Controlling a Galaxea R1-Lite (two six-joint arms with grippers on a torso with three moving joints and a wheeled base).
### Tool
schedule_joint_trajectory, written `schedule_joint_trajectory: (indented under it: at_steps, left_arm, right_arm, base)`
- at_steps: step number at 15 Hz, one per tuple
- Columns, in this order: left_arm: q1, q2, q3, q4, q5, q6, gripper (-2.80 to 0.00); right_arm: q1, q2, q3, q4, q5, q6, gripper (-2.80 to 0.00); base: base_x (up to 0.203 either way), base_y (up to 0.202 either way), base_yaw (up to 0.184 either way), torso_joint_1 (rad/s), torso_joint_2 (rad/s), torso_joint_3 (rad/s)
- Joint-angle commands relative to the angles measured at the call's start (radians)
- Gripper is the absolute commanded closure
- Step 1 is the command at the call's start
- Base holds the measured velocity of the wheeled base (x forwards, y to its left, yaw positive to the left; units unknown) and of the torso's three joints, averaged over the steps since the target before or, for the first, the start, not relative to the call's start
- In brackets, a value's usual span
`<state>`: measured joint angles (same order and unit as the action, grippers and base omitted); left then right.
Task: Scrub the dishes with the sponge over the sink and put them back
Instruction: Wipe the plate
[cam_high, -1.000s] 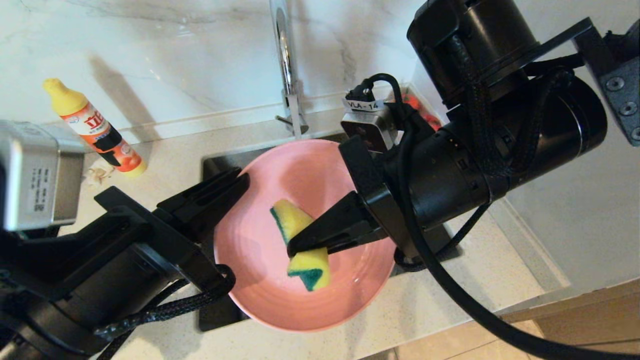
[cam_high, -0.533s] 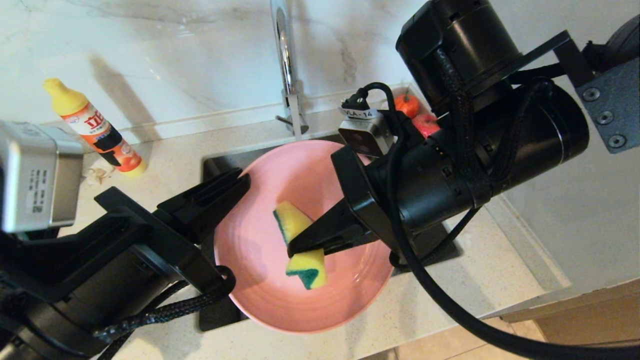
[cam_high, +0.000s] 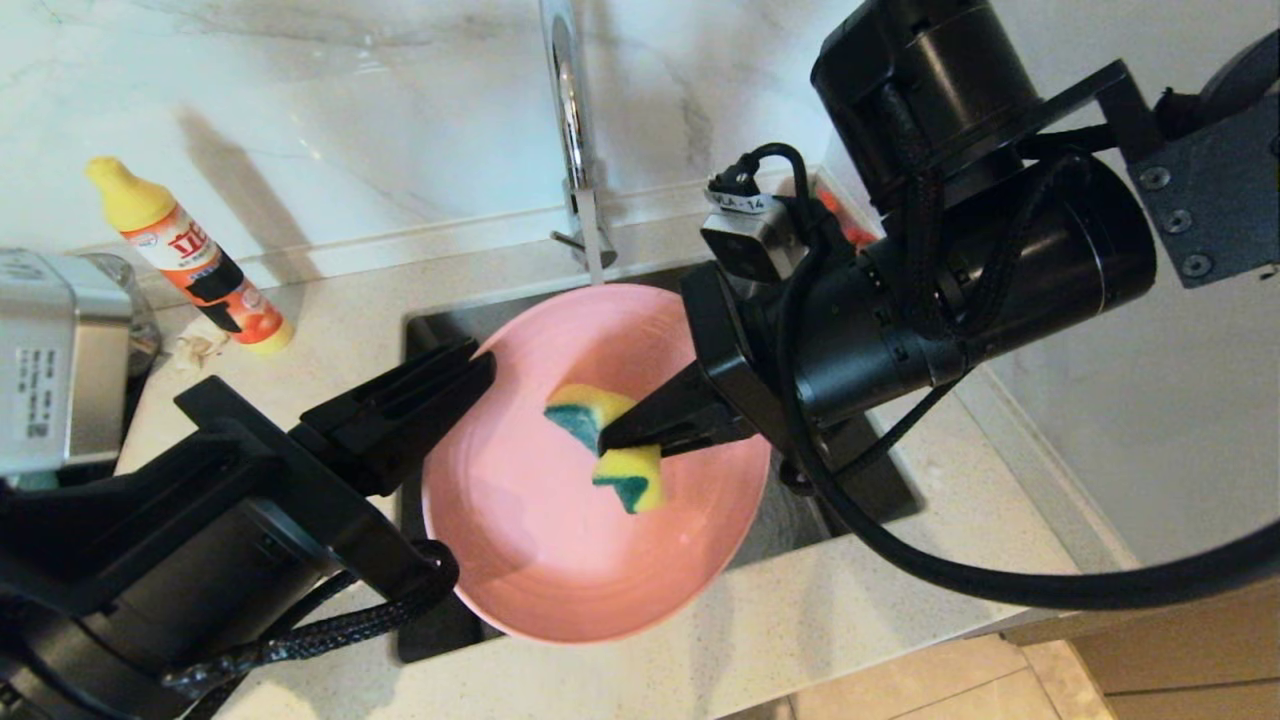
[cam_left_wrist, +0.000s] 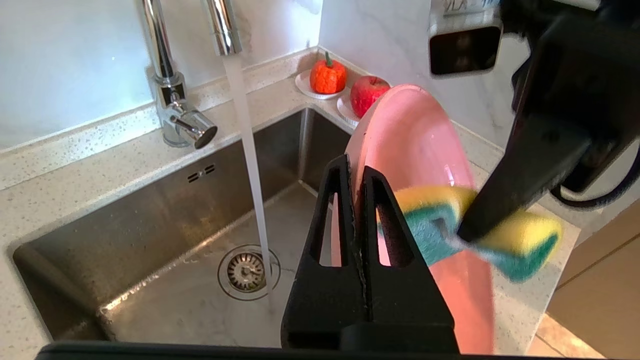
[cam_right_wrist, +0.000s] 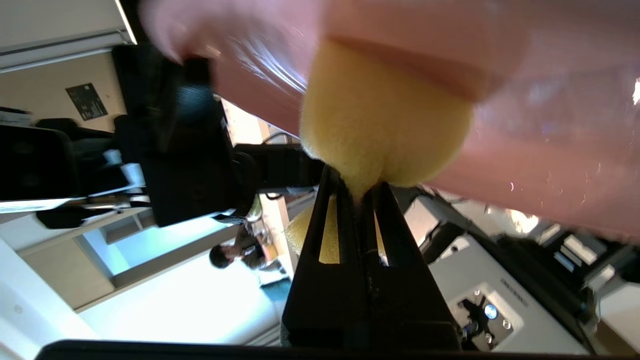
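While water runs from the tap at the far side, the head view shows the pink plate held tilted over the sink, its left rim pinched by the left gripper, whose jaws are clenched on it. From the right, the right gripper reaches over the plate with its jaws clenched on the middle of the yellow and green sponge, which lies against the plate's inner face near its centre. A dish soap bottle stands on the desk at the far left.

Seen from the left wrist, the left gripper has its jaws closed on the plate edge, the plate standing nearly on edge. The sponge is pressed to it under the right arm. Water falls into the sink just beside the drain. A small pumpkin and an apple sit on the desk at the far right corner.

Seen from the right wrist, the right gripper squeezes the sponge against the plate
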<state>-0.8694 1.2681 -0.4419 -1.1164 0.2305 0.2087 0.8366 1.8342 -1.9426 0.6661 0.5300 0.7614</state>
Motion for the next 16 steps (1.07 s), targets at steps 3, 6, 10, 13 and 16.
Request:
schedule_joint_trajectory:
  at_steps: [3, 6, 10, 13, 16]
  left_arm:
    - [0.0, 0.003, 0.009, -0.006, 0.003, 0.0, 0.0]
    - [0.0, -0.001, 0.008, -0.006, 0.004, 0.0, 0.0]
    - [0.001, 0.004, 0.012, -0.007, 0.007, -0.007, 0.0]
    - [0.002, 0.007, 0.004, -0.006, 0.012, -0.019, 0.0]
    - [0.003, 0.014, -0.01, -0.003, 0.017, -0.026, 0.0]
  right_arm:
    - [-0.005, -0.038, 0.0, -0.007, 0.002, 0.001, 0.0]
    - [-0.008, -0.038, 0.0, -0.005, -0.036, 0.001, 0.0]
    - [-0.006, -0.047, 0.001, 0.001, -0.059, 0.0, 0.0]
    - [0.008, -0.061, 0.001, 0.018, -0.106, -0.03, 0.0]
    - [0.025, -0.073, 0.002, 0.049, -0.142, -0.06, 0.0]
  base:
    - [0.0, 0.0, 0.0, 0.0, 0.0, 0.0]
    - [0.0, 0.0, 0.0, 0.0, 0.0, 0.0]
    - [0.0, 0.0, 0.0, 0.0, 0.0, 0.0]
    - [0.0, 0.0, 0.0, 0.0, 0.0, 0.0]
    - [0.0, 0.0, 0.0, 0.0, 0.0, 0.0]
